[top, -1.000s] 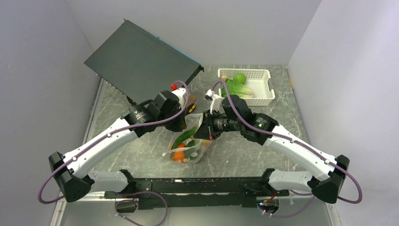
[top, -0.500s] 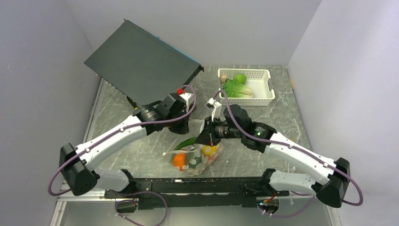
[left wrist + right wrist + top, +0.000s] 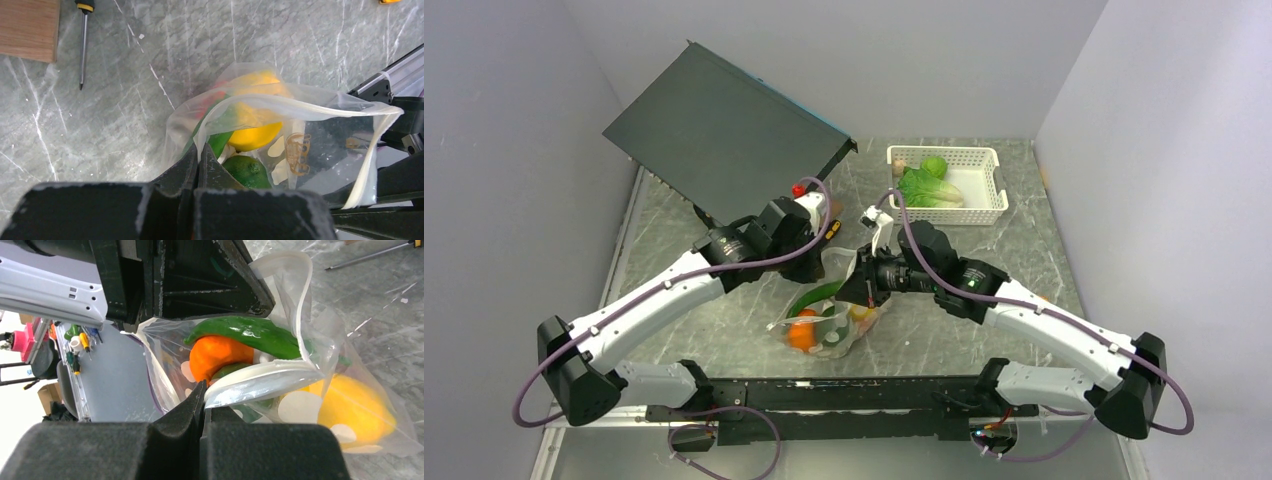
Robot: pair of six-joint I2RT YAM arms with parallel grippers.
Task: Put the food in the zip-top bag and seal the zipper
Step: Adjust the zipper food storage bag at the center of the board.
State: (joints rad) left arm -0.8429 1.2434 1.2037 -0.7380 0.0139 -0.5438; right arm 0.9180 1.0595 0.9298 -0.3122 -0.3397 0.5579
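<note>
Between L pincer (image 3: 199,152) & R pincer (image 3: 204,390), both tight on rim: zip-top bag (image 3: 325,150) w/ food (image 3: 220,352)

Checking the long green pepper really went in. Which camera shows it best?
The right wrist view: the green pepper lies nearly full length inside the zip-top bag, against the orange fruit. The top view gives much of the pepper, but smaller; the left wrist view, just a green strip behind plastic.
</note>
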